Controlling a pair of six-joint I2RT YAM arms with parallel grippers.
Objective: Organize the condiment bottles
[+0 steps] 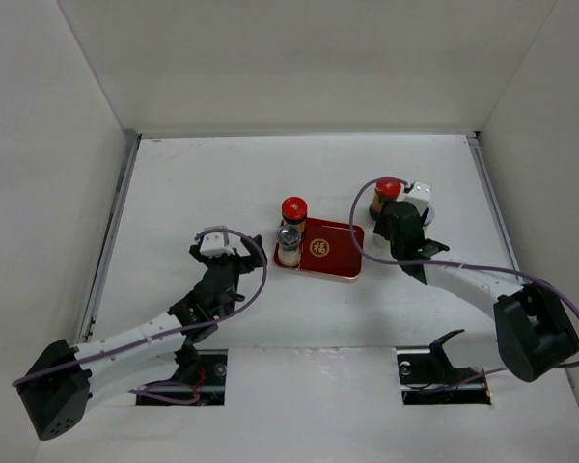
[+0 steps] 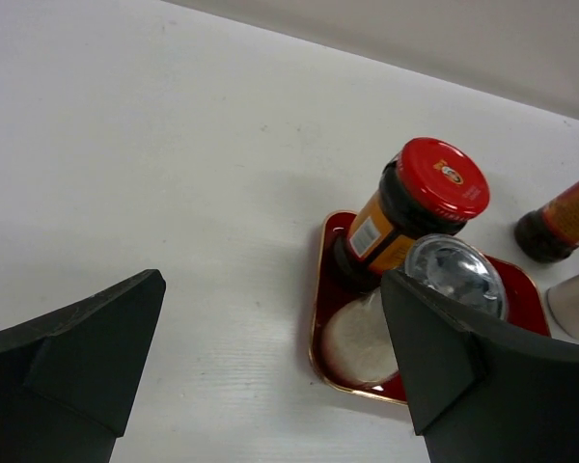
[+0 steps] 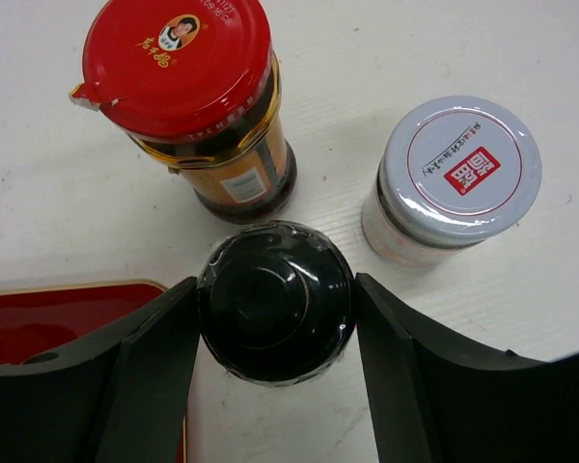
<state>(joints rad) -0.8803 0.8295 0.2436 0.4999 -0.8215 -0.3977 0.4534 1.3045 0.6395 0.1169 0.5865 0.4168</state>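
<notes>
The red tray (image 1: 333, 253) lies near the middle of the desk (image 1: 193, 183). 2 jars stand upright on its left end, touching each other. The first red-capped jar (image 1: 293, 209) (image 2: 442, 178), with dark contents and an orange label, is on the side toward the far edge. The silver-capped jar (image 1: 289, 238) (image 2: 455, 275), with white contents, is on the side toward the near edge.

The left tool (image 1: 222, 253) (image 2: 270, 376) sits over bare desk, to the left of the tray and apart from it. Its jaws are spread wide and nothing is between them.

3 more jars stand on the desk off the tray's right end, toward the far right corner. The second red-capped jar (image 1: 387, 189) (image 3: 179, 63) and the grey-capped jar (image 1: 420, 193) (image 3: 460, 166) stand side by side with a small gap between them. The grey cap carries a red square mark. The black-capped jar (image 3: 275, 309) stands just on the near side of those 2. In the top view it is hidden under the right arm.

The right tool (image 1: 398, 210) (image 3: 275, 285) is closed on the black-capped jar. Its fingers (image 3: 145, 376) rest against the cap on both sides, and the jar is upright. A corner of the tray is just left of that tool.
</notes>
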